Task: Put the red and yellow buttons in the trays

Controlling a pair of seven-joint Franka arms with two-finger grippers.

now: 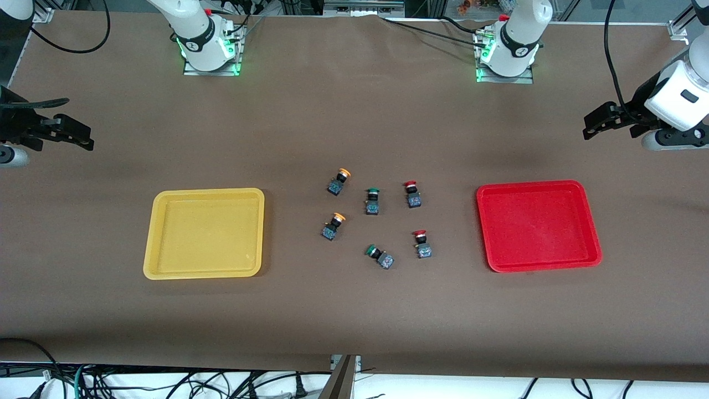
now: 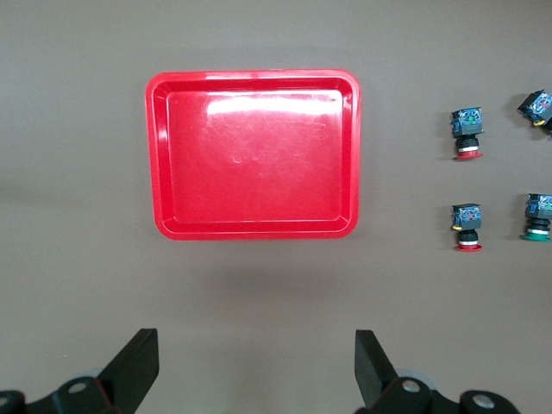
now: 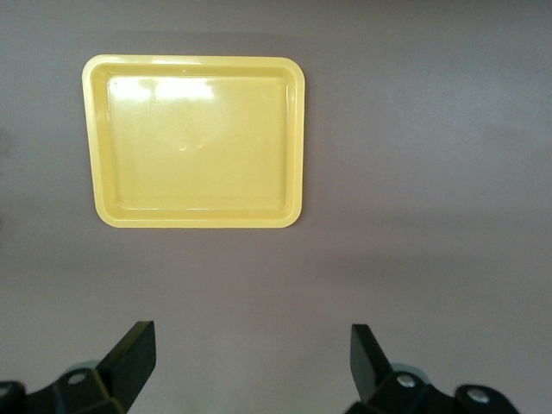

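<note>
1. Left gripper (image 2: 256, 366) hangs over bare table at the left arm's end, jaws spread wide, holding nothing. Right gripper (image 3: 252, 362) does likewise at its end.
2. Red tray (image 1: 592, 238) and yellow tray (image 1: 150, 244) sit unfilled.
3. Red buttons (image 1: 411, 194) and yellow buttons (image 1: 338, 182) cluster between the trays, mixed with green buttons (image 1: 372, 201).
4. Probably best: descend straight, pinch the blocky body, skip the greens.

On the plain brown table (image 1: 354, 310), a yellow tray (image 1: 160, 266) sits at the frame's lower left and a red tray (image 1: 540, 264) at its lower right. Between them lie dark-bodied buttons: two orange-yellow caps (image 1: 344, 172) (image 1: 339, 216), two red caps (image 1: 410, 184) (image 1: 419, 233), two green caps (image 1: 373, 191) (image 1: 370, 250).
</note>
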